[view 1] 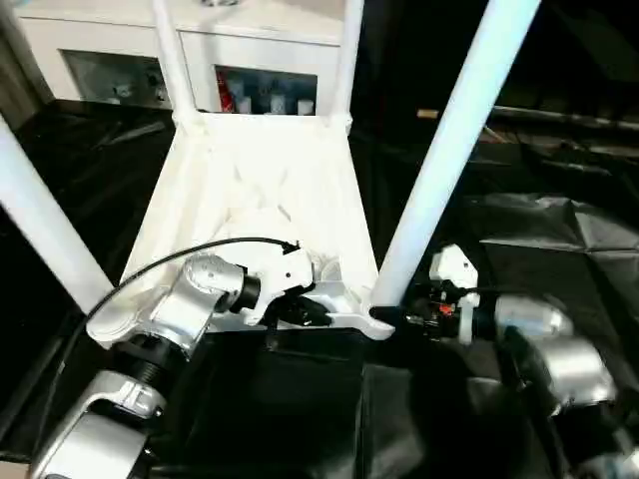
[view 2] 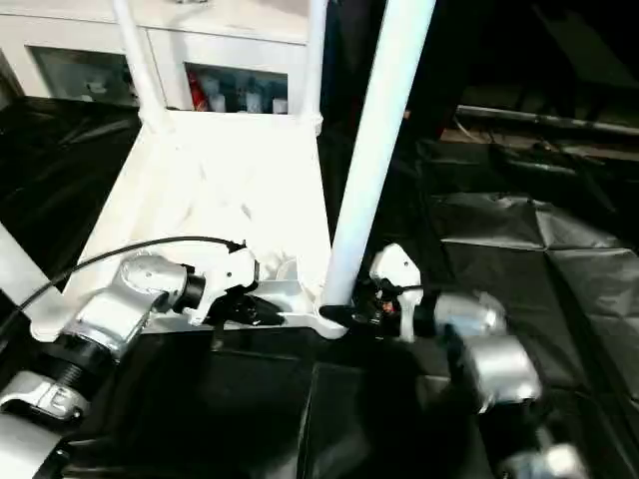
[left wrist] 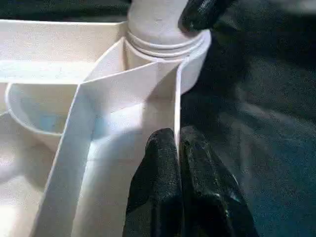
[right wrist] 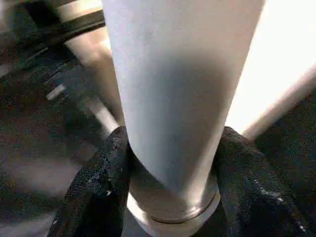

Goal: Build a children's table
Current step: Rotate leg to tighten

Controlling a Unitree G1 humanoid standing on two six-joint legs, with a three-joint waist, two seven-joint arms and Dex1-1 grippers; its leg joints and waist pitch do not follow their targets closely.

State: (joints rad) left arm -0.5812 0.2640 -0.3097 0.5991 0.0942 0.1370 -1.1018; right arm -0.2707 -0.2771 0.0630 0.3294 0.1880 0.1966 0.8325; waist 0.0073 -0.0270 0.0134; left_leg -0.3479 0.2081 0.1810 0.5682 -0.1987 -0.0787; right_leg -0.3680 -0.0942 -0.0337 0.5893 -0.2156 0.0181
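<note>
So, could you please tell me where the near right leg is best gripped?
Low on the leg, just above its collar, coming from the robot's right side. The round tube stands upright in its corner socket, as the right claw shows.

right gripper (right wrist: 170, 197) | both fingers (right wrist: 96, 187) clamped on white table leg (right wrist: 173, 98) | just above its collared end

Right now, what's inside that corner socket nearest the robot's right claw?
A white tube leg stands in the corner socket, the right claw clamped round its collar. The leg's end inside is hidden.
</note>
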